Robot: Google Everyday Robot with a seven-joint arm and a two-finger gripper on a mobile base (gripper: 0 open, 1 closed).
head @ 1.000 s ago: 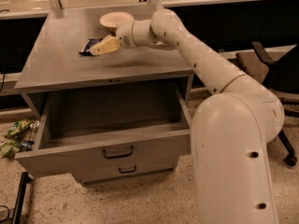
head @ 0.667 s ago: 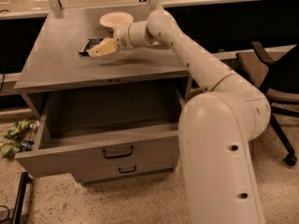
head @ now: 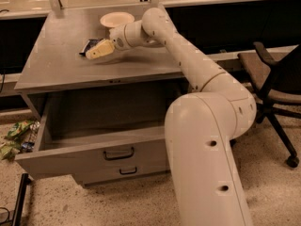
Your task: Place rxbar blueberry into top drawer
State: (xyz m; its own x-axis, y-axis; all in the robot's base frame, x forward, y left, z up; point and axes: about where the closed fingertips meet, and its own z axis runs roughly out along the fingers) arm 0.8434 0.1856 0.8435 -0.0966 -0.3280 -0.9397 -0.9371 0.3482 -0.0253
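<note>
Since the last look, the arm's (head: 197, 69) bulky lower link has slid a little to the left and fills more of the foreground, while the gripper (head: 95, 51) has stayed low over the same spot on the cabinet top (head: 51, 65). You have it sitting on the near end of the rxbar blueberry (head: 87, 44), whose dark wrapper lies flat on the grey surface and pokes out on the far left side of the pale tip. How the jaws stand, you cannot tell. Just behind the wrist stands a cream bowl (head: 116, 19), near the back edge of the top and apart from the bar. The surface itself is dull grey metal, bare around those two things. Below it the top drawer (head: 70, 157) is pulled well out toward you; its inside is shadowed and its dark loop handle (head: 118, 153) faces the camera. Under that, the lower drawer (head: 127, 172) is closed. The cabinet stands on a speckled floor (head: 94, 206) with crumpled green wrappers (head: 16, 135) lying to its left, and a dark office chair (head: 275, 84) sits on the right beyond the arm. Behind everything runs a long bench with dark panels below — the room is lit warm and dim.
</note>
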